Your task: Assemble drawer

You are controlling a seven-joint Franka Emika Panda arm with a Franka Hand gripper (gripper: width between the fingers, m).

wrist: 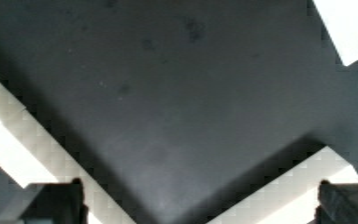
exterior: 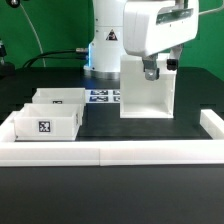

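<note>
The white drawer casing (exterior: 148, 98) stands upright on the black table, right of centre in the exterior view. Two white open-top trays sit at the exterior view's left: the near one (exterior: 45, 122) shows a square tag on its front, and the other (exterior: 58, 98) is just behind it. My gripper (exterior: 150, 71) hangs in front of the casing, apart from both trays. In the wrist view my gripper (wrist: 197, 206) is open, with one dark fingertip (wrist: 51, 205) in each lower corner and black table and white strips between them. White strips (wrist: 7, 135) cross that view diagonally; I cannot tell which part they are.
A long low white border wall (exterior: 110, 151) runs along the table's front and turns back at both ends. The marker board (exterior: 101, 96) lies flat between the trays and the casing. The robot's base (exterior: 103, 50) stands behind them.
</note>
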